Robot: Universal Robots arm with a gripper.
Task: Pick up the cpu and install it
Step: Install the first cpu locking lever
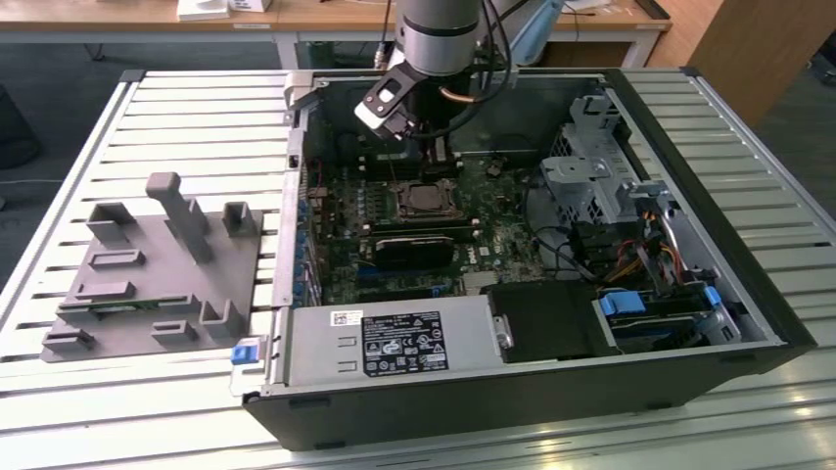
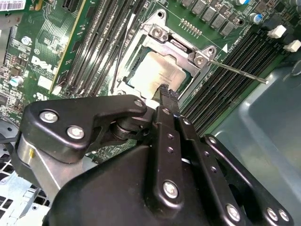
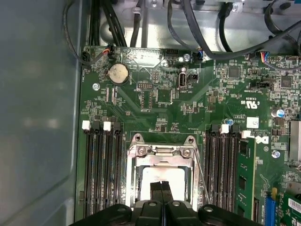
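Nearest the exterior camera stands the case point(image 1: 523, 401), laid on its side with the open face up so the arm point(image 1: 438, 39) can reach in from above. Just behind its near wall sits the power supply point(image 1: 392, 343).

At the exterior view's left, well apart from the work, a grey tray point(image 1: 147, 284) with upright posts lies on the slatted table point(image 1: 78, 127), beside the case.

Moving rightward, the green board point(image 1: 340, 264) covers the case floor. Near its middle is the socket point(image 1: 425, 201), and the cpu point(image 2: 157, 70) lies flat inside it, silver top up. The metal frame point(image 3: 162, 150) surrounds it, so it looks already seated rather than carried. A thin lever point(image 2: 235, 70) runs out from the frame's corner. I cannot tell whether it is latched.

Directly over the socket hangs the gripper point(image 1: 426, 157). In both wrist views its fingers are pressed together with nothing between them, and the tips point(image 3: 162, 186) point down at the chip's edge. They are a few centimetres above its surface, not in contact. Pressed together like this, the fingers make one narrow point, which suits pressing or nudging better than grasping.

At the exterior view's right, a drive cage point(image 1: 594, 176) and bundled cables point(image 1: 647, 259) fill the rest of the case, away from the gripper.
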